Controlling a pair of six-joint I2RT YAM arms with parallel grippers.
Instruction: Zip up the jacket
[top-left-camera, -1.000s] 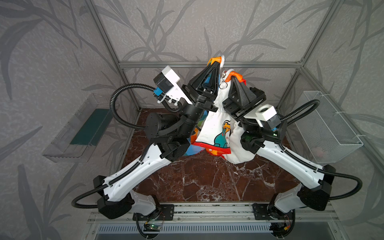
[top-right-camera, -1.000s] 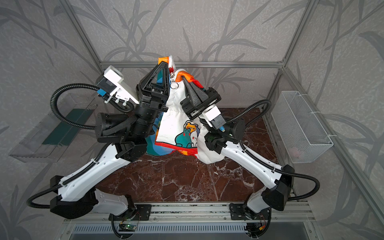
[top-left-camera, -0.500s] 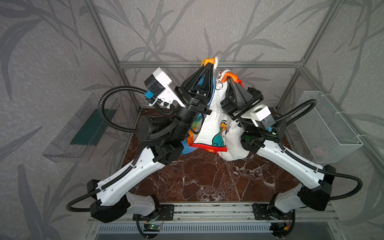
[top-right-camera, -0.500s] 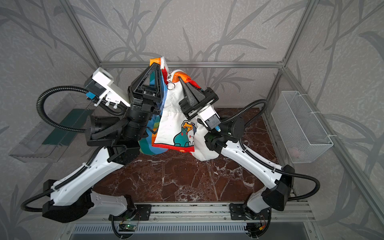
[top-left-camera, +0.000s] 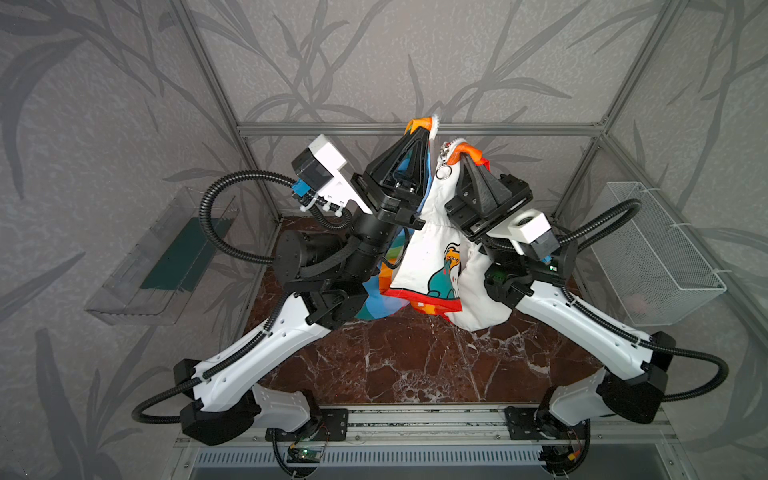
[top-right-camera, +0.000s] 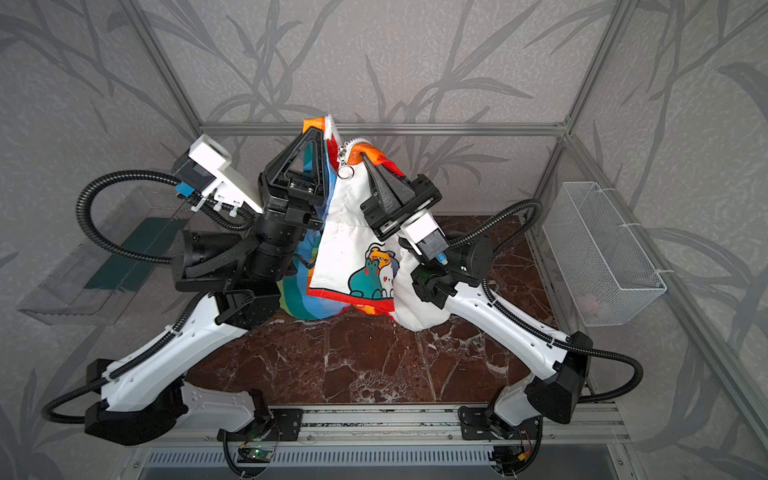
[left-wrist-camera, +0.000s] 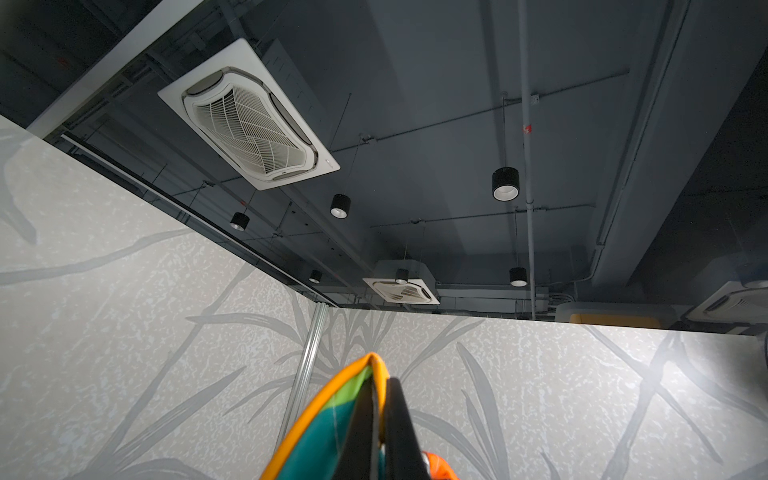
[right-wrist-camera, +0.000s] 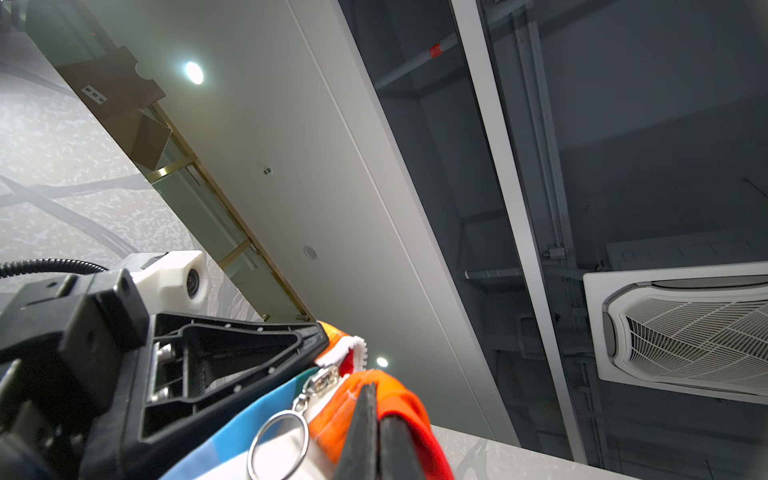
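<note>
Jacket (top-left-camera: 428, 266) fabric is what both of your hands are clamped on. Your left gripper (top-left-camera: 422, 132) points upward with its jaws pinched tight on the orange-trimmed corner of the rainbow-striped front. The left wrist view shows that corner squeezed between the black fingers (left-wrist-camera: 399, 424). Your right gripper (top-left-camera: 462, 154) sits just beside it and a little lower, jaws closed flat on the orange-red edge of the other front. Between the two tips you can see a short run of white zipper teeth (top-left-camera: 435, 124). Under them the ring pull (top-left-camera: 443, 173) dangles free, touched by neither gripper.

Work outward from there. The jacket hangs in the air between your two arms, toward the back of the cell, and its white panel with the cartoon animal faces the top views. Its lower folds sag toward the marble table (top-left-camera: 415, 365); whether they touch it I cannot tell. The wire basket (top-left-camera: 656, 257) on the right wall and the clear tray (top-left-camera: 158, 257) on the left wall are well apart from all this.

I judge you are in the set-up step: both fronts are held up close together, but how far the zip is closed is hidden. The next move calls for one hand to let go and pinch that thin, free-hanging ring. The other hand should hold the fabric taut, so the slider has a straight line to run along
</note>
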